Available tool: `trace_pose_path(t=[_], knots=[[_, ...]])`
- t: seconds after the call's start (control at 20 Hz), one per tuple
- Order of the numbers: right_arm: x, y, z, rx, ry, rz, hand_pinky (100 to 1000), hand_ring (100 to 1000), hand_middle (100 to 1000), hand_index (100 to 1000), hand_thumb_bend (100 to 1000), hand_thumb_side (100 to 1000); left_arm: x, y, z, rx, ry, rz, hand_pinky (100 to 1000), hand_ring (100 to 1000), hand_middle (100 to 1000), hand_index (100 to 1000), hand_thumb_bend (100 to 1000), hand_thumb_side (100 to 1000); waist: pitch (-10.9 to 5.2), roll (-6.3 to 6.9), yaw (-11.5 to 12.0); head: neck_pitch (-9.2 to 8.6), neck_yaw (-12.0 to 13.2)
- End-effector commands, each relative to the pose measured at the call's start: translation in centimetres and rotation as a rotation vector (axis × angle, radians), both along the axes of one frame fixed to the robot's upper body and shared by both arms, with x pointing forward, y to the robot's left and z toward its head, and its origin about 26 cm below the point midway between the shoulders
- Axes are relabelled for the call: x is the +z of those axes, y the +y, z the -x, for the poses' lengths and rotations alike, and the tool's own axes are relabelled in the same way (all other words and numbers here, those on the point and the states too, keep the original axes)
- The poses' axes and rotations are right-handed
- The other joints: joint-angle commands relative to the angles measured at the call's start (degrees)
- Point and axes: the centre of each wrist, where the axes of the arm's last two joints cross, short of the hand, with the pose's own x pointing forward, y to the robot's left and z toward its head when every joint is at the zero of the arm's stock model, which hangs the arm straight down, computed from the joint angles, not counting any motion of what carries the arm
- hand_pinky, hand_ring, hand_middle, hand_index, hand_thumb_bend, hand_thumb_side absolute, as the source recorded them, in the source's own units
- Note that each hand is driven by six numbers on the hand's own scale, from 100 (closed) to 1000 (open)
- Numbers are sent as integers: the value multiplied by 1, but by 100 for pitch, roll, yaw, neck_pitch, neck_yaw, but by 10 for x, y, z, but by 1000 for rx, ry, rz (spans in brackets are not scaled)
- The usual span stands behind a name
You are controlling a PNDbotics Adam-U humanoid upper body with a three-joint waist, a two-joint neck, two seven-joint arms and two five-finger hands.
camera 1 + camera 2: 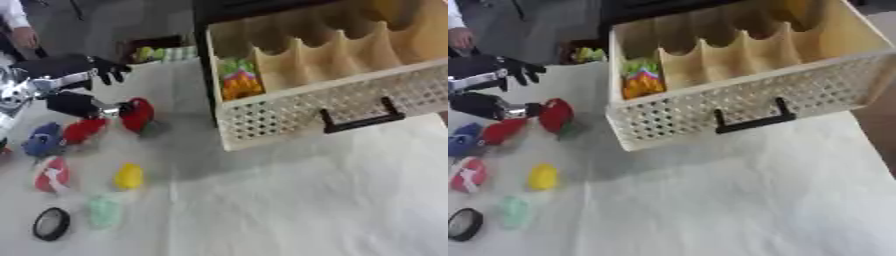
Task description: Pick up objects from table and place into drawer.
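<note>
While the left hand point(87, 106) reaches for a red object point(137, 114) on the table point(289, 200), the drawer point(306, 107) stands open alongside.

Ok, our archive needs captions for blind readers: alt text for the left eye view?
The robot's left hand reaches for a red object on a white-covered table, beside an open perforated drawer with a black handle. More small objects, red, blue, yellow and green, lie nearby.
</note>
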Motion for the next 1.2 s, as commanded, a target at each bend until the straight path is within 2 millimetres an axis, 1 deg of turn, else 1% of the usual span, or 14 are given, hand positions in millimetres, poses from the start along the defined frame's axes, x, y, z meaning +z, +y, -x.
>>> trace_pose_path(t=[0.05,0.2,0.5,0.75,0.9,1.15,1.2], knots=[[9,0,5,1,-28,11,527,294,294,534,115,865,16,6,3,37,-18,-13,600,736,755,1000,520,953,-100,-39,2,-81,38],[10,1,5,4,-31,10,528,295,293,532,110,864,19,7,1,46,-3,-10,583,730,757,1000,517,957,-59,-17,-10,-98,62],[10,1,5,9,-31,-2,531,295,287,527,104,862,15,6,-3,66,45,-14,568,709,735,1000,522,968,1,5,-59,-142,88],[10,1,4,10,-27,-15,532,295,285,523,102,861,13,4,-5,65,49,-9,560,690,714,1000,519,946,40,27,-80,-168,109],[9,1,4,11,-26,-22,533,295,285,521,101,861,11,5,-6,81,53,-16,551,671,692,1000,538,930,56,39,-92,-177,121],[9,1,4,11,-25,-24,533,295,285,521,101,861,10,5,-7,90,55,-24,551,671,692,1000,538,930,60,42,-95,-177,124],[9,1,4,11,-25,-26,532,294,283,517,100,861,10,5,-7,92,56,-24,478,597,611,1000,495,833,63,44,-95,-179,126]])
